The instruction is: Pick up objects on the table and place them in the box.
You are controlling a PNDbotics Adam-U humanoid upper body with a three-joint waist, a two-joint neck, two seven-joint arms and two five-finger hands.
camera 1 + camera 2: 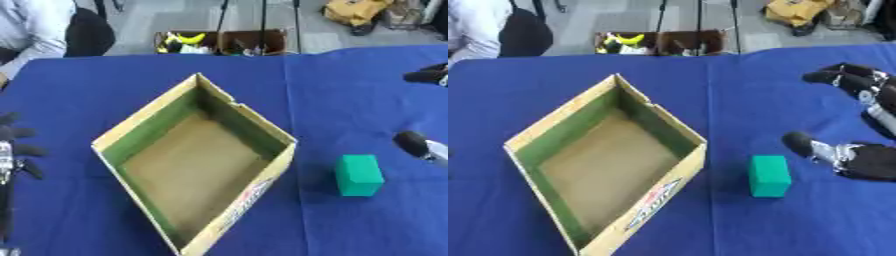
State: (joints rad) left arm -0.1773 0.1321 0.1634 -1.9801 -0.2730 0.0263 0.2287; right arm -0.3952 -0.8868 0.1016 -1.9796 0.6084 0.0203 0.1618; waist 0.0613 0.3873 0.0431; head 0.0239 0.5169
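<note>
An open cardboard box (278, 135) with green inner walls sits turned like a diamond in the middle of the blue table; nothing shows inside it. A green block (769, 175) lies on the cloth just right of the box's right-hand corner. My right hand (864, 158) hovers to the right of the block, thumb pointing toward it and fingers (843, 75) spread wide further back, holding nothing. My left hand (14, 148) hovers at the left edge, fingers relaxed, apart from the box.
Blue cloth (350, 95) covers the whole table. Past the far edge stand small cartons (220, 42) on the floor and a seated person (35, 30) at the upper left corner. Bare cloth lies around the block.
</note>
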